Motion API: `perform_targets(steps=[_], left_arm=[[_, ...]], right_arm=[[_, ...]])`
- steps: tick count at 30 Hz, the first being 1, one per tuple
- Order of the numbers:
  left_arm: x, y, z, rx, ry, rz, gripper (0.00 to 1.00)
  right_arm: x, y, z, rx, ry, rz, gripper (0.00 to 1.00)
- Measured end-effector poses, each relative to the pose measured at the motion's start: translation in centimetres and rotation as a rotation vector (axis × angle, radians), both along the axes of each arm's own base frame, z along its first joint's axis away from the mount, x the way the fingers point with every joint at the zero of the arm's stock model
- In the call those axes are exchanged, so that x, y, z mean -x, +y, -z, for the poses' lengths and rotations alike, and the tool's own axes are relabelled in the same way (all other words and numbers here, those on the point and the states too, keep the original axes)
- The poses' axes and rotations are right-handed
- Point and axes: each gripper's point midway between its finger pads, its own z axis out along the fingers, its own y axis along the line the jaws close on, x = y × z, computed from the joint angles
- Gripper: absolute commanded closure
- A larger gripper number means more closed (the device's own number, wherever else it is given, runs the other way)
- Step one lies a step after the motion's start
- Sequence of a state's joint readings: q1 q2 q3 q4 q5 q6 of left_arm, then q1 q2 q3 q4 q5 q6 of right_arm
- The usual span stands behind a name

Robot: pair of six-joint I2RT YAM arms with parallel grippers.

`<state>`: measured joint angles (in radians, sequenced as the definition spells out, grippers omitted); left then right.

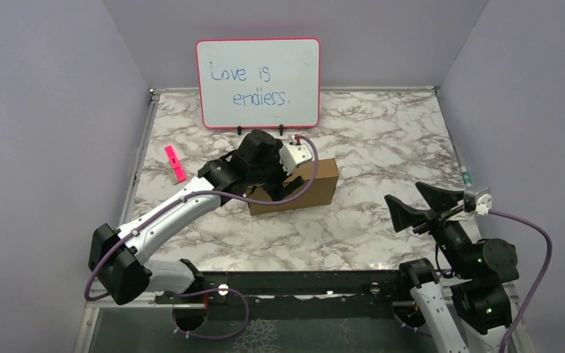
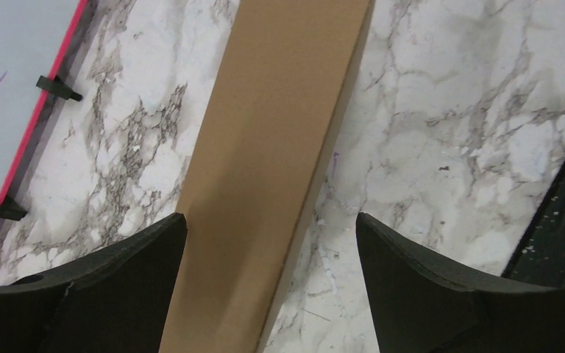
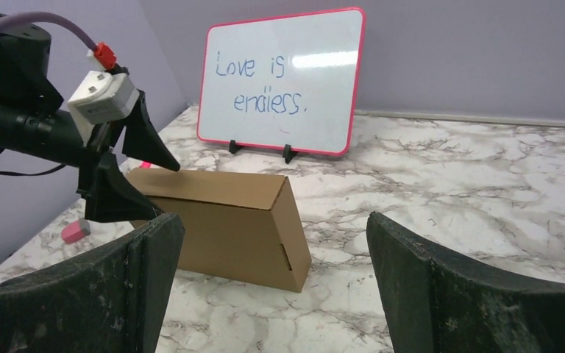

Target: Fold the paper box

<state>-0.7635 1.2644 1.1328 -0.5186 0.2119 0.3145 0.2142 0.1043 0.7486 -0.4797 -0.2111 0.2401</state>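
We see the paper box (image 1: pixel 310 184), closed and brown, standing on a long narrow side near the middle of the marble table (image 1: pixel 382 140), in front of the pink-framed whiteboard (image 1: pixel 259 82). The left end effector (image 1: pixel 285 185) is over the box's left end with its fingers spread wider than the box's top face; we cannot tell whether they touch it. The right end effector (image 1: pixel 404 193) hangs well apart at the near right, fingers spread and holding nothing. A pink eraser (image 1: pixel 176 163) lies to the left.
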Motion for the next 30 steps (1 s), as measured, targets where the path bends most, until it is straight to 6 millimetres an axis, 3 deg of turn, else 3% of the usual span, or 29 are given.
perform_targets(steps=[3,6,18,20,25,30], left_arm=[[-1.1,0.2,1.2,-0.061,-0.025,-0.003,0.16],[-1.8,-0.1,1.1,-0.077,-0.04,0.0,0.2],[-4.0,-0.9,1.6,-0.145,-0.116,0.031,0.47],[-3.7,-1.3,1.5,-0.146,-0.123,0.048,0.46],[-2.1,-2.3,1.2,-0.15,-0.129,0.092,0.31],[-1.1,-1.9,0.6,-0.161,-0.137,0.093,0.19]], right_arm=[[0.1,-0.1,0.4,0.005,-0.006,0.005,0.0],[-0.3,-0.2,1.0,0.01,0.013,0.014,0.0],[-0.5,-0.2,1.5,0.024,0.021,0.015,0.0],[-0.4,-0.2,1.5,0.023,0.017,0.015,0.0],[-0.1,-0.3,1.3,0.021,0.004,0.015,0.0],[-0.1,-0.3,1.2,0.021,0.0,0.015,0.0]])
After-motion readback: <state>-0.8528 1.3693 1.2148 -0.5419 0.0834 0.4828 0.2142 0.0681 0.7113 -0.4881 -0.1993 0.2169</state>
